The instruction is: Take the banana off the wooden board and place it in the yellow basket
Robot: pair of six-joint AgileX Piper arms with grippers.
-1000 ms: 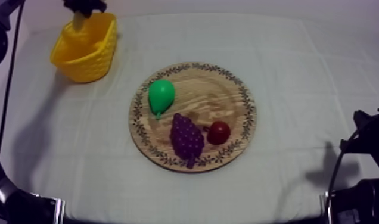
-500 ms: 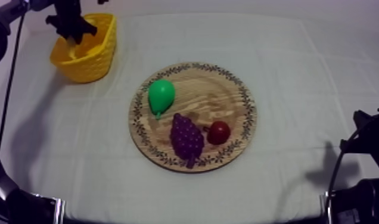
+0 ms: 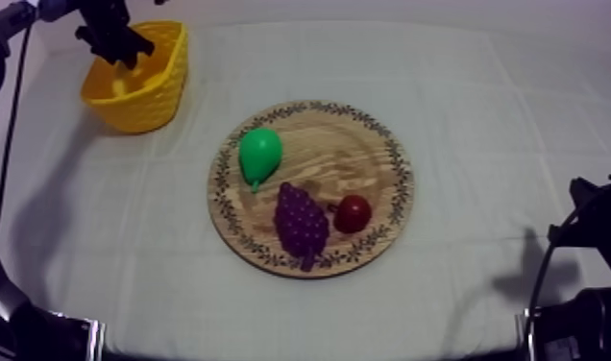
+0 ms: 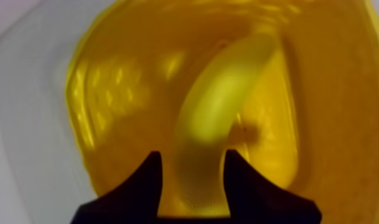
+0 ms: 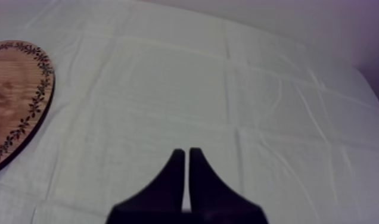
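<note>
Banana (image 4: 227,95) inside the yellow basket (image 3: 146,101), my left gripper (image 4: 192,156) open at its near end.

The left gripper's fingers stand apart at the banana (a gap shows between them), and the fruit reaches down towards the basket floor; the basket stands at the table's far left; on the wooden board (image 3: 367,144) lie a pear (image 3: 260,154), grapes (image 3: 300,219) and a small red fruit (image 3: 353,213); my right gripper (image 5: 186,152) hangs over bare cloth (image 5: 227,89) beside the board, fingers together.
</note>
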